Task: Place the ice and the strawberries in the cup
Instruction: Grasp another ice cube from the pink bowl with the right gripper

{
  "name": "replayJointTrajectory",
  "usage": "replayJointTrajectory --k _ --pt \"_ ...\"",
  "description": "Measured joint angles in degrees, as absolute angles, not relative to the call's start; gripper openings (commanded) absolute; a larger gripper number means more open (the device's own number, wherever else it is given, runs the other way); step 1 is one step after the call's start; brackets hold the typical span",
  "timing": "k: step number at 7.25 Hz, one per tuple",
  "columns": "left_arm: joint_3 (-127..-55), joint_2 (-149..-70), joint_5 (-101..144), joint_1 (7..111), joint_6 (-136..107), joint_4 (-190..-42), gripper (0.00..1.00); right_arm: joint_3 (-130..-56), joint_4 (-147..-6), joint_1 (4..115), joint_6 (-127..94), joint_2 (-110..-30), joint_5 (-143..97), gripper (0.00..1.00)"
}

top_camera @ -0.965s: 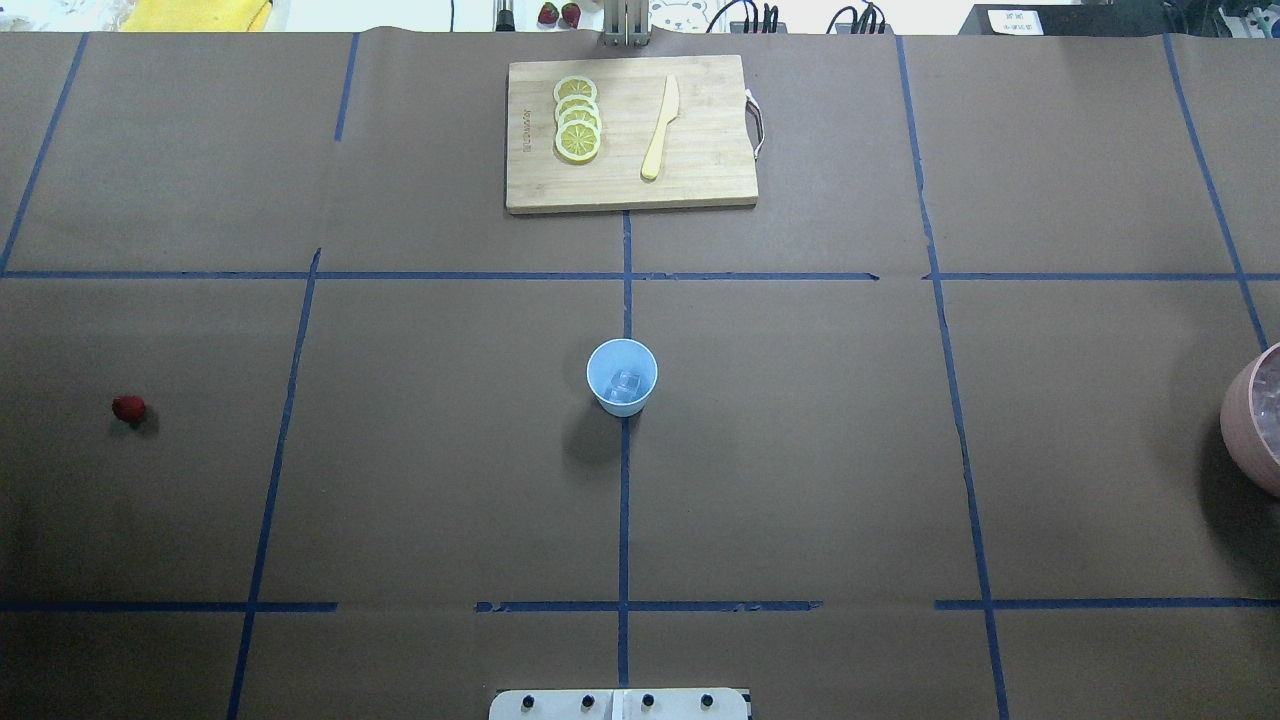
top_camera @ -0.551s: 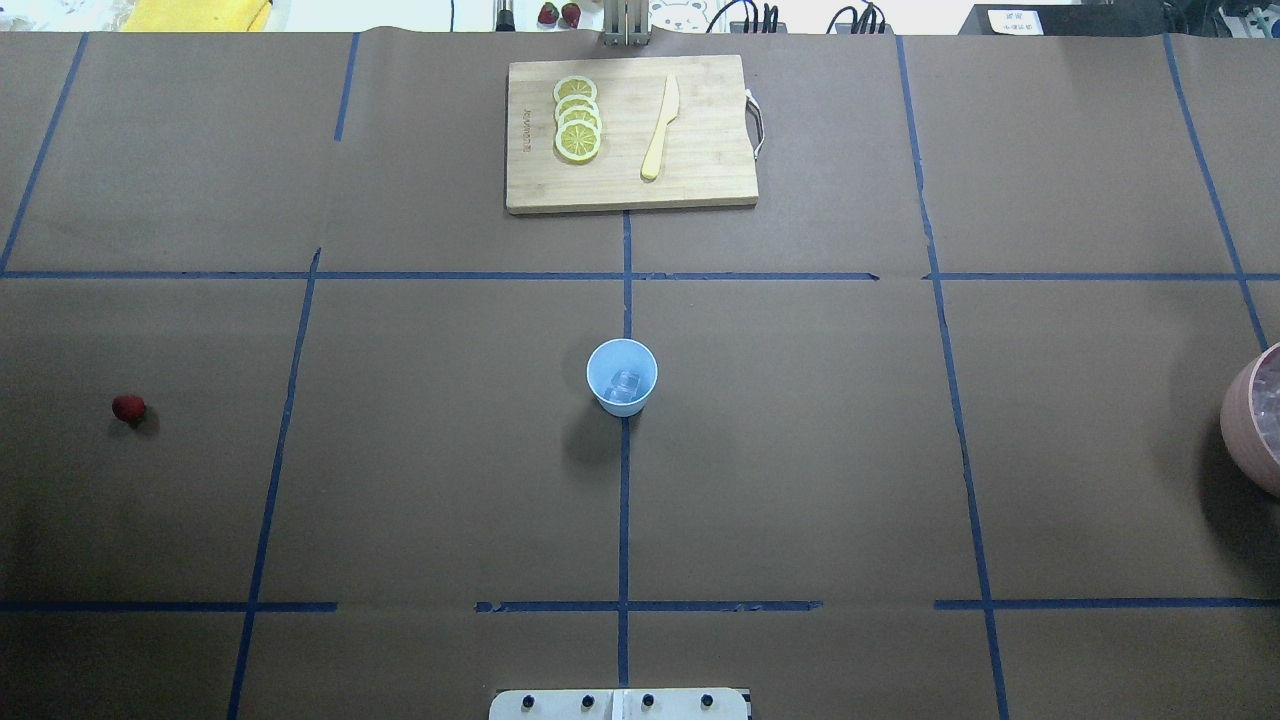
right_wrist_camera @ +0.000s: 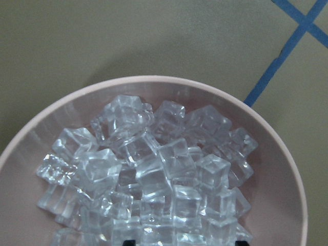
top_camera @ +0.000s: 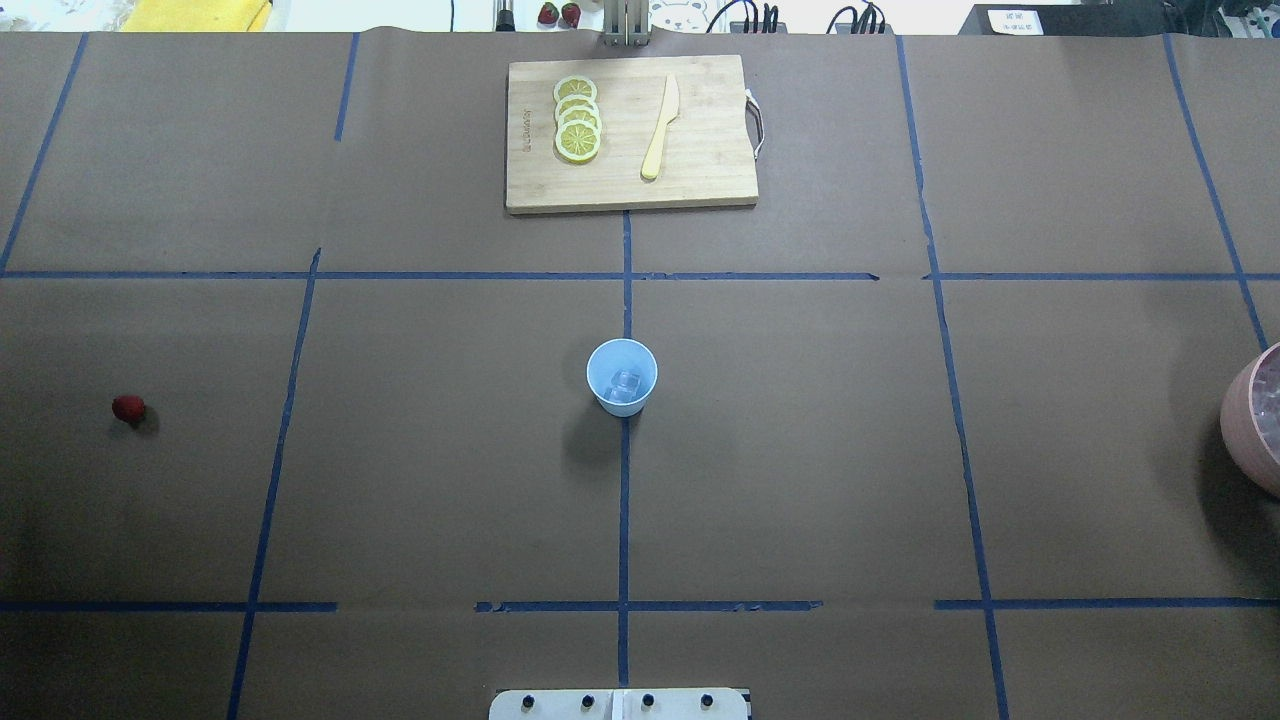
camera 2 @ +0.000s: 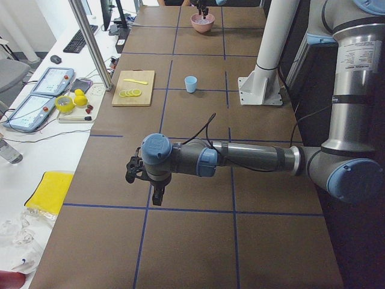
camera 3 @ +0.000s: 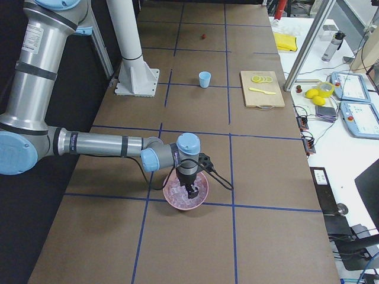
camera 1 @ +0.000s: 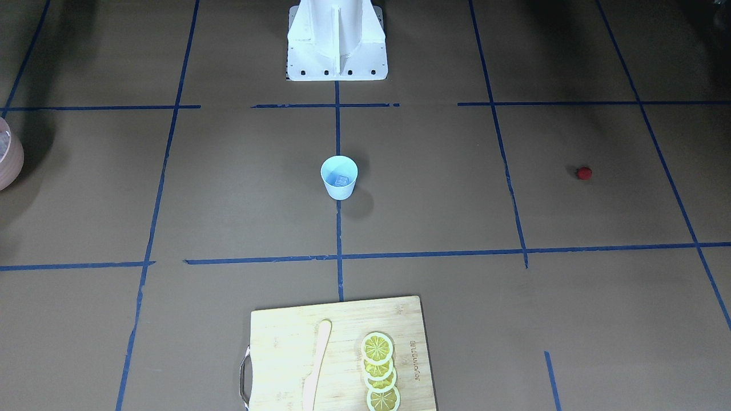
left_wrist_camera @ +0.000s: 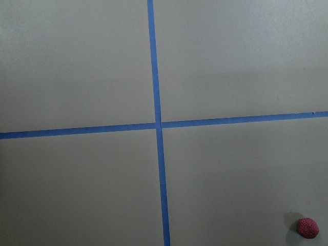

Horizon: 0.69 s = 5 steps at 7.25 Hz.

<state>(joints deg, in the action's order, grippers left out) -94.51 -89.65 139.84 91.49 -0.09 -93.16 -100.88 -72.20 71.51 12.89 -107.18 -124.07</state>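
Note:
The pale blue cup stands upright at the table's middle, also in the front view, with a clear ice cube inside. The red strawberry lies far left on the table and shows in the left wrist view. My left gripper hovers over bare table short of the berry; I cannot tell whether it is open. My right gripper hangs over the pink bowl of ice cubes. Its two dark fingertips stand wide apart at the wrist view's bottom edge.
A wooden cutting board with lemon slices and a wooden knife lies at the far middle. The robot's white base stands at the near edge. The pink bowl sits at the table's right edge.

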Motion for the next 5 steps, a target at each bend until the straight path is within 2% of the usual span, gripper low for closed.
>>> replayJointTrajectory --k 5 --pt "-95.11 -89.65 140.10 91.49 -0.09 -93.16 1.00 -99.50 -72.24 70.81 12.75 -107.15 -123.23 0.66"
